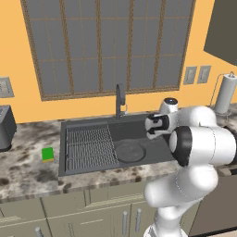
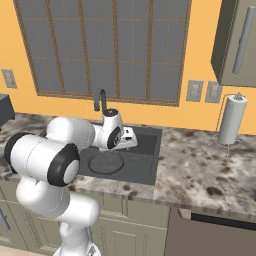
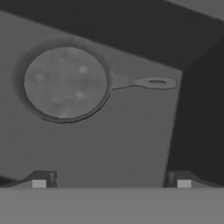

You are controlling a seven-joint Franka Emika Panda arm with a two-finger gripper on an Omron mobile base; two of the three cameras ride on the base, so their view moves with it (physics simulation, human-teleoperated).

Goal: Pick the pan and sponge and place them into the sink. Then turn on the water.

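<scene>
I've got the gripper (image 3: 111, 180) hanging over the sink (image 1: 85, 124), jaws spread wide w/ nothing between them; in the hand view the two tips sit well apart at the bottom, bare basin floor between. The pan (image 3: 65, 82) lies flat on the basin floor, right of the ribbed rack (image 1: 90, 148), so I judge that part of the job done. In the hand view its slim handle (image 3: 146, 82) sticks out to the side w/ a hanging hole near the end. The pan looks stiff and prob the heavier item, smooth metal, likely slippery, so if I ever need to shift it I'd pinch the handle across its narrow width, close to the bowl so it doesn't swing. What's left is the sponge (image 1: 47, 154), on the counter (image 1: 28, 171) left of the sink, well apart from the arm, green top w/ yellow showing below. I expect it to be light and soft, so it'll squash under the jaws; I'd come straight down, jaws across its short sides, and close gently, approx mid-block so it doesn't tip. Risk as I see it: it compresses and slips out on the lift. The faucet (image 1: 120, 101) stands at the far edge of the sink, no stream visible, so water is not yet on.
</scene>
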